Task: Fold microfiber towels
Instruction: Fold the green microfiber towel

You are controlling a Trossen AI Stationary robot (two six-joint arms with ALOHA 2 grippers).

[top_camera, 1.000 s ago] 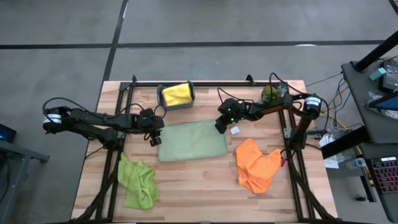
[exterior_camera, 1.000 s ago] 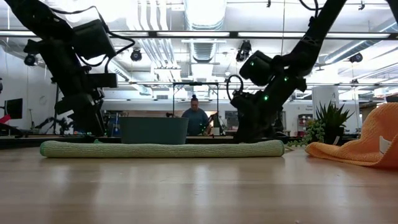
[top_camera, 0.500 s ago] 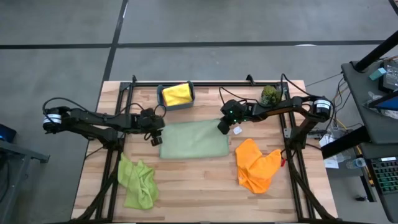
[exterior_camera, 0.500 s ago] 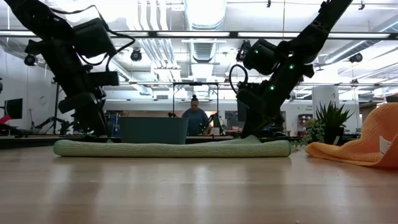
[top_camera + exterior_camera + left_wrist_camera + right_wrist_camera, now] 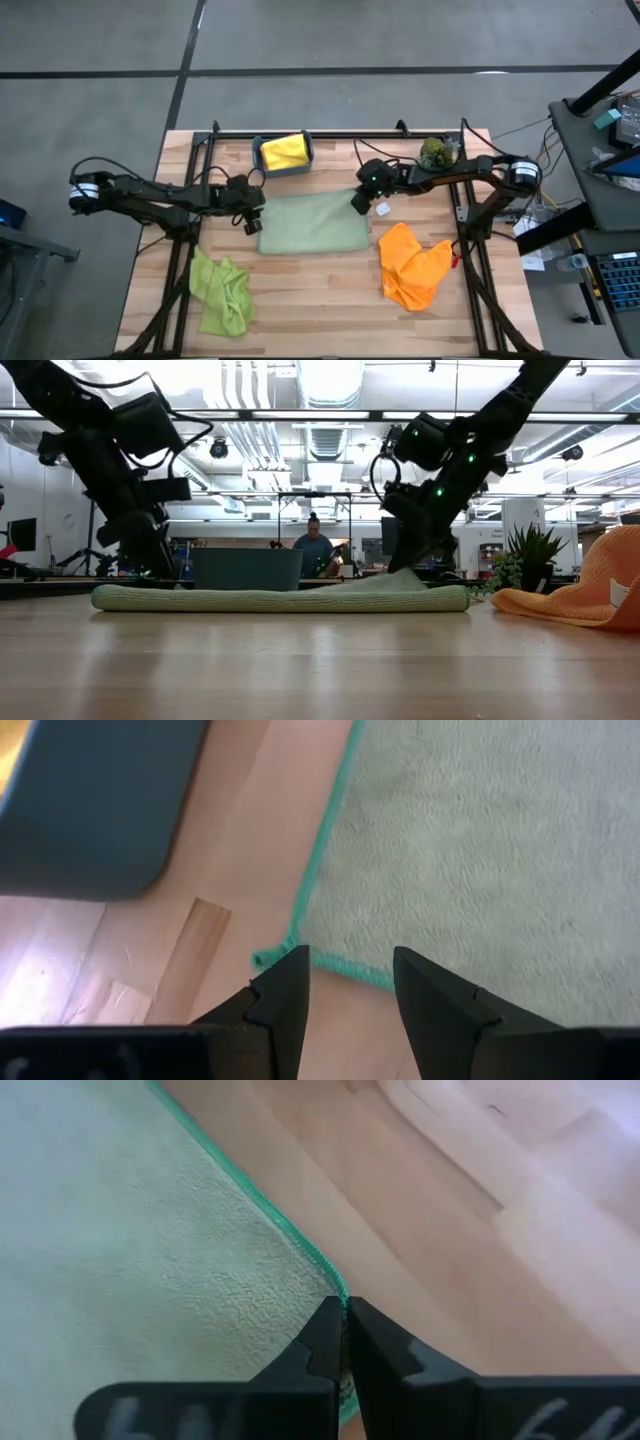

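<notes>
My right claw (image 5: 343,1330) is pinched shut on the far right corner of the pale green towel (image 5: 310,223), which lies spread mid-counter, and in the low view that corner rides a little above the rest of the cloth. My left claw (image 5: 345,982) hangs at the towel's far left corner with its fingers parted, the teal hem just between them, nothing gripped yet.

By my reckoning this fold is only beginning: one corner pinched, the other not. The yellow towel (image 5: 285,151) sits in the bin (image 5: 258,158) at the back of the counter (image 5: 330,310). The lime green towel (image 5: 222,291) and the orange towel (image 5: 412,265) lie rumpled near the front, unfolded. I see no pink one. Most of the work is left.
</notes>
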